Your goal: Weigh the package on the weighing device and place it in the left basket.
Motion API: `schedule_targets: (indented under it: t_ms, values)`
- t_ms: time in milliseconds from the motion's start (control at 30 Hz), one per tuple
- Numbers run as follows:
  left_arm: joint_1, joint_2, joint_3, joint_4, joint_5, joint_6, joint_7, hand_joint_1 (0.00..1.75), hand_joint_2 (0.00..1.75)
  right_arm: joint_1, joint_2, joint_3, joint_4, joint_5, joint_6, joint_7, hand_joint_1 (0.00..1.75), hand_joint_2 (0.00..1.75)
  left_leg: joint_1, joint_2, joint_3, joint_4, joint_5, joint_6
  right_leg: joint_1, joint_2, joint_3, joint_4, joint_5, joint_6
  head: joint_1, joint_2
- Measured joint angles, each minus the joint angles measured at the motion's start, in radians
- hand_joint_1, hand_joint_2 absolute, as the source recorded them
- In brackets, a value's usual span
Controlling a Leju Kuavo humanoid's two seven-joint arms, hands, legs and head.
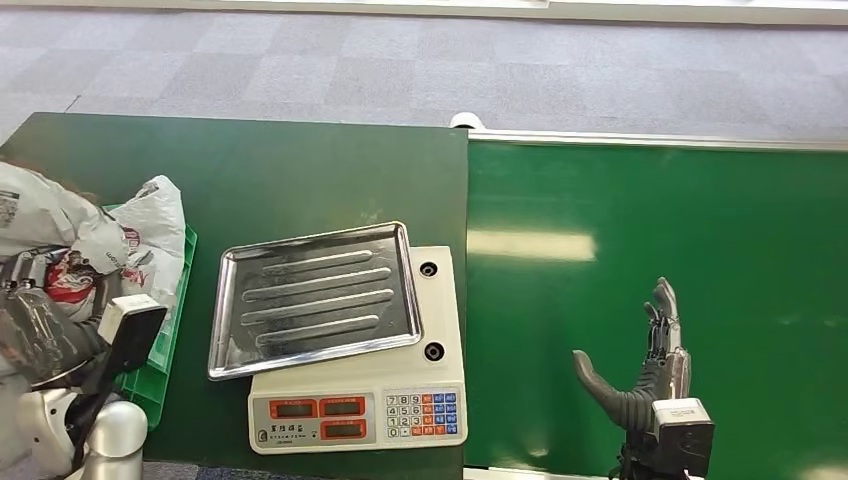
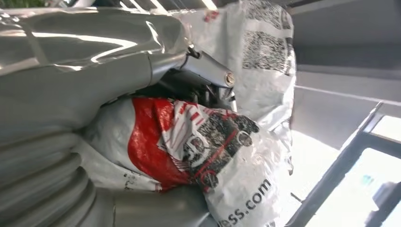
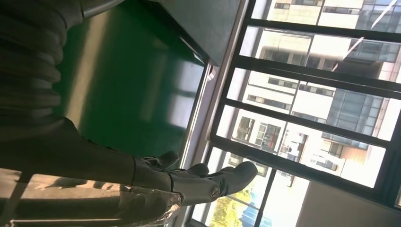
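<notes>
Landmark: one weighing device (image 1: pixel 357 405), white body with one steel tray (image 1: pixel 314 297) on top, standing at the right edge of the dark green table (image 1: pixel 280 170)
Package count: two white packages (image 1: pixel 60 235) with red and black print, left of the weighing device, one held and one in the green basket (image 1: pixel 165 350)
Left hand (image 1: pixel 40 320): fingers wrapped round one package; the left wrist view shows the bag pressed against the hand
Right hand (image 1: pixel 645 370): holds nothing, fingers straight, thumb spread wide, right of the weighing device
Basket count: one in view, at the table's left edge
Open room: bare steel tray; bright green surface (image 1: pixel 660 250) right of the weighing device, with a metal rail along its far edge
</notes>
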Motion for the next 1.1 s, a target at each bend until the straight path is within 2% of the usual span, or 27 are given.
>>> schedule_targets:
  t_ms: [67,133,267,367,400,500,533,667,800,967,1100]
  values:
    - [-0.005,-0.009,0.041,0.028,-0.002,0.000,-0.004,1.37,1.75,0.001,0.003,-0.003,-0.002,0.001,0.000,0.000,0.00,1.75,0.000,-0.001,-0.001,0.000,0.000,0.000,0.000,0.000,0.000,0.000,0.000,0.000,0.000,0.000]
    - [-0.010,-0.018,0.067,0.050,-0.005,0.000,0.000,1.29,1.75,0.001,0.006,-0.006,-0.003,0.003,0.000,0.000,0.00,1.75,0.000,-0.001,-0.001,0.000,-0.001,0.000,0.000,0.000,0.000,0.000,0.000,0.000,0.000,0.000]
    - [-0.021,-0.026,0.087,0.081,-0.018,0.001,0.022,1.45,1.75,0.002,0.013,-0.011,-0.007,0.008,0.002,0.001,0.00,1.75,0.000,-0.001,-0.001,0.000,-0.001,0.000,0.000,0.000,0.000,0.000,0.000,0.000,0.000,0.000]
    - [-0.025,-0.029,0.093,0.095,-0.022,0.001,0.037,1.43,1.75,0.003,0.015,-0.016,-0.009,0.013,0.003,0.002,0.00,1.75,0.000,-0.001,-0.001,0.000,-0.001,0.000,0.000,0.000,0.000,0.000,0.000,0.000,0.000,0.000]
    - [-0.027,-0.029,0.095,0.100,-0.022,0.002,0.041,1.32,1.75,0.003,0.015,-0.017,-0.009,0.015,0.004,0.002,0.00,1.75,0.000,-0.001,-0.001,0.000,-0.001,0.000,0.000,0.000,0.000,0.000,0.000,0.000,0.000,0.000]
    - [-0.033,-0.032,0.105,0.110,-0.018,0.002,0.032,0.41,1.75,0.003,0.015,-0.020,-0.009,0.017,0.005,0.002,0.00,1.75,0.000,-0.001,-0.001,0.000,-0.001,0.000,0.000,0.000,0.000,0.000,0.000,0.000,0.000,0.000]
    - [-0.035,-0.035,0.112,0.111,-0.012,0.002,0.017,0.21,1.75,0.003,0.015,-0.021,-0.009,0.018,0.006,0.002,0.00,1.75,0.000,-0.001,-0.001,0.000,-0.001,0.000,0.000,0.000,0.000,0.000,0.000,0.000,0.000,0.000]
    - [-0.044,-0.050,0.140,0.110,0.015,0.002,-0.043,0.00,1.75,0.003,0.015,-0.022,-0.009,0.019,0.008,0.002,0.00,1.75,0.000,-0.001,-0.001,0.000,-0.001,0.000,0.000,0.000,0.000,0.000,0.000,0.000,0.000,0.000]
    - [-0.054,-0.067,0.162,0.109,0.058,0.002,-0.116,0.00,1.75,0.003,0.015,-0.022,-0.009,0.020,0.009,0.002,0.00,1.75,0.000,-0.001,-0.001,0.000,-0.001,0.000,0.000,0.000,0.000,0.000,0.000,0.000,0.000,0.000]
    - [-0.072,-0.113,0.219,0.057,0.201,0.002,-0.329,0.00,1.75,0.002,0.015,-0.022,-0.008,0.020,0.009,0.002,0.00,1.75,0.000,-0.001,-0.001,0.000,-0.001,0.000,0.000,0.000,0.000,0.000,0.000,0.000,0.000,0.000]
    - [-0.072,-0.132,0.230,-0.026,0.269,0.002,-0.358,0.00,1.75,-0.003,0.015,-0.021,-0.007,0.020,0.009,0.002,0.00,1.75,0.000,-0.002,-0.001,0.000,-0.001,0.000,0.000,0.000,0.000,0.000,0.000,0.000,0.000,0.000]
